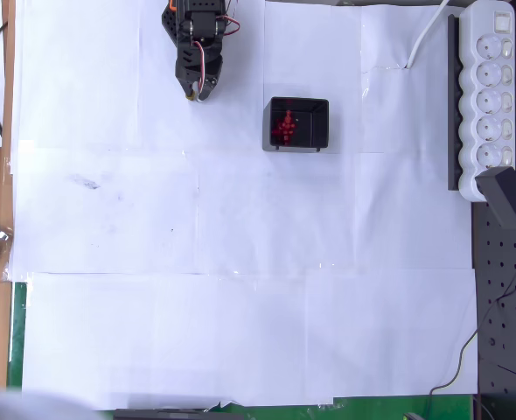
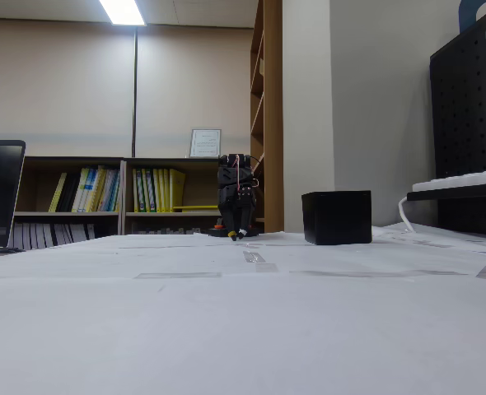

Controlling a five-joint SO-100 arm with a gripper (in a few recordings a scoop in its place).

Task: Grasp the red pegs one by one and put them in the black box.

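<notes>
The tiny dark-red pegs [image 1: 285,128] are seen in the overhead view as a tight cluster of round dots lying on the glossy inner floor of the small square open-topped black plastic box [image 1: 296,104], towards its left half. The individual pegs cannot be counted, since they are bunched together. The thick-walled box is set on the white paper sheets [image 1: 240,262] that cover the table, in the upper middle of the overhead view. In the fixed view the same box [image 2: 336,217] is seen from the side as a dark cube standing upright on the paper [image 2: 243,329], and its contents are hidden by its walls.

To the left of the box in the overhead view, well apart from it, the two-finger gripper [image 1: 194,94] of the black robot arm [image 1: 197,35] is pointed down towards the paper. In the fixed view the gripper [image 2: 237,237] is seen low, just above or on the paper surface, left of the box. Whether the fingers are apart or together cannot be told, as they are too small and dark in both views.

At the right edge of the overhead view a white power strip [image 1: 490,87] is laid, with a black adapter [image 1: 508,197] plugged in at its lower end.
</notes>
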